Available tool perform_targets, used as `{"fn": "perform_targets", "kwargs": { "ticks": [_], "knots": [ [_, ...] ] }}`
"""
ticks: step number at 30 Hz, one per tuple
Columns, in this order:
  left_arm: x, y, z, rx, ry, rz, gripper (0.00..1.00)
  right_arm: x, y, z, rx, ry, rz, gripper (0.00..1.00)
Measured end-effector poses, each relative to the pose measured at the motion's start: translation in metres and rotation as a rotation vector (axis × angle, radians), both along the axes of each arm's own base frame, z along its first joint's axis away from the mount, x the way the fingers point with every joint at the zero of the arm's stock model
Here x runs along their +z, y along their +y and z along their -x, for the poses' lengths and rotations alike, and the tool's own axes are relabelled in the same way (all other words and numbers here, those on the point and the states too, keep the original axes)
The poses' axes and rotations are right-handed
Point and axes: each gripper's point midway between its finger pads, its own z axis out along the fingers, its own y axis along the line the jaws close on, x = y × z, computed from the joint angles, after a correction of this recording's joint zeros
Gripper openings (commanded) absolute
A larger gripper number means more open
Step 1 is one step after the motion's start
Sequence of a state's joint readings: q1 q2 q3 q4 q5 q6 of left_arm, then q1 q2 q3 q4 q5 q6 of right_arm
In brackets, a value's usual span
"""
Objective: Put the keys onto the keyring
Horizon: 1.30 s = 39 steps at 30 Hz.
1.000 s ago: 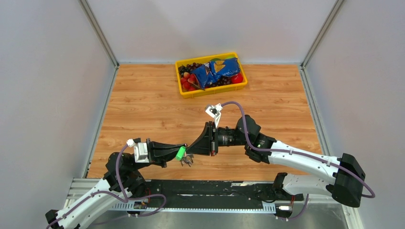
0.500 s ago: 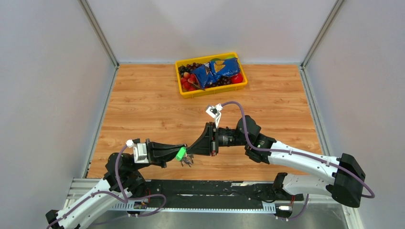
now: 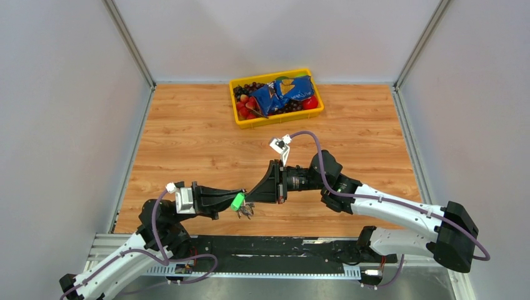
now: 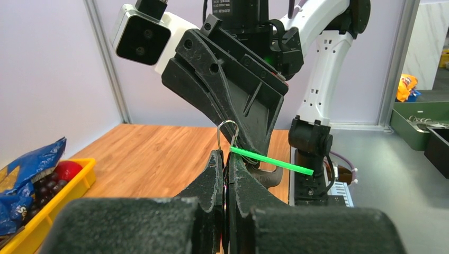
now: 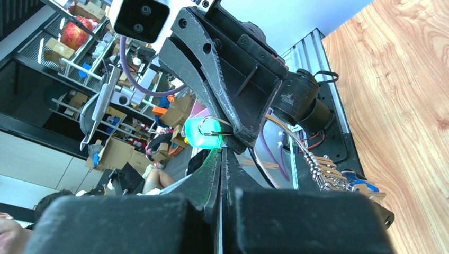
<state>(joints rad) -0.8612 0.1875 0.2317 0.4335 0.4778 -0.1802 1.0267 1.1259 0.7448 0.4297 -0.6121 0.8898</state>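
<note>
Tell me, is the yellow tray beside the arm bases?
No, the yellow tray sits far from them, near the back wall.

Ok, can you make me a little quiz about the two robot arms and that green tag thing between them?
1. True or false: the yellow plastic tray of fruit sits at the far side of the wooden table, away from both grippers.
2. Pick one: the bright plastic key tag between the left gripper and the right gripper is A red, B green, C orange.
3. Fill in: in the left wrist view, a thin silver wire ring pokes out above the left gripper's fingers, which are ____ (open or shut).
Key: 1 true; 2 B; 3 shut.
</note>
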Motion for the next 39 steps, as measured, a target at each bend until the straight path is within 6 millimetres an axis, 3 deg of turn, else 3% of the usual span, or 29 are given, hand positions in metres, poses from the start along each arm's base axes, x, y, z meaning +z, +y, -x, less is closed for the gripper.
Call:
{"fn": "perform_targets", "kwargs": {
  "ticks": [15, 27, 39],
  "knots": [
    [0.0, -0.001, -0.003, 0.004, 0.0, -0.002, 0.01, 0.002, -0.004, -0.007, -0.014, 0.019, -0.001, 0.0],
    [-0.006, -0.008, 0.014, -0.1, -0.006, -0.034, 0.01, 0.008, -0.003, -0.035, -0.11, 0.018, -0.02, 0.0],
    [-0.008, -0.009, 0.012, -0.094, 0.003, -0.04, 0.01, 0.016, -0.008, -0.035, -0.136, -0.023, -0.038, 0.0]
  ]
}}
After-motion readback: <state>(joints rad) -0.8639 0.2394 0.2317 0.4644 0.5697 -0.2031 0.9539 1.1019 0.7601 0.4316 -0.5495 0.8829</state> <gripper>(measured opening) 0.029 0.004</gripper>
